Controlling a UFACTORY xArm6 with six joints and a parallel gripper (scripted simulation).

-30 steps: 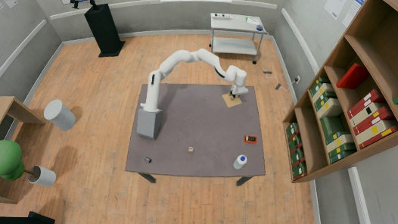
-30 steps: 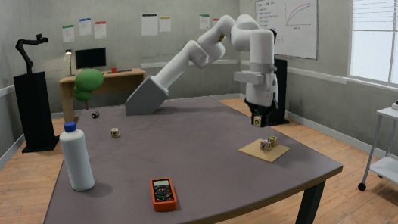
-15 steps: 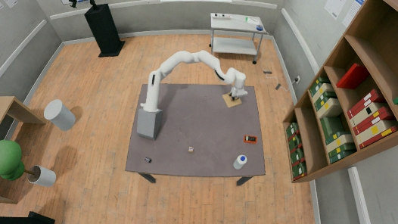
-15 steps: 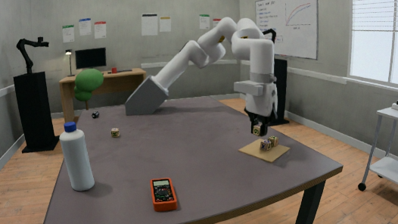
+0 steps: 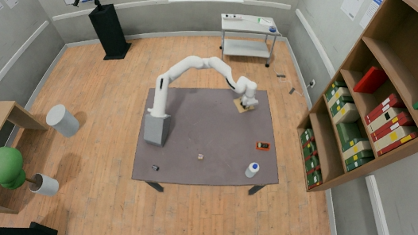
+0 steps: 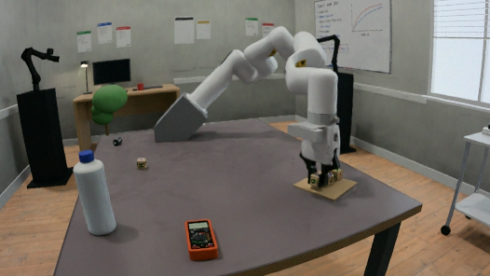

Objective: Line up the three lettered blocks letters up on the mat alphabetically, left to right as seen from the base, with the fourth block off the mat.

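Note:
A small tan mat (image 6: 326, 187) lies near the table's far right edge; it also shows in the overhead view (image 5: 243, 105). Two lettered blocks (image 6: 333, 176) stand side by side on it. My gripper (image 6: 319, 175) is low over the mat and shut on a third block (image 6: 315, 180), which is down at mat level, close beside the other two and in line with them. In the overhead view the gripper (image 5: 246, 104) hides these blocks. A fourth block (image 6: 142, 163) sits alone on the table, far from the mat, and shows in the overhead view too (image 5: 201, 156). The letters are too small to read.
A white bottle with a blue cap (image 6: 94, 193) and an orange multimeter (image 6: 201, 239) stand near the table's front. A small black object (image 6: 117, 141) lies near the far left corner. My base (image 6: 179, 122) is at the back.

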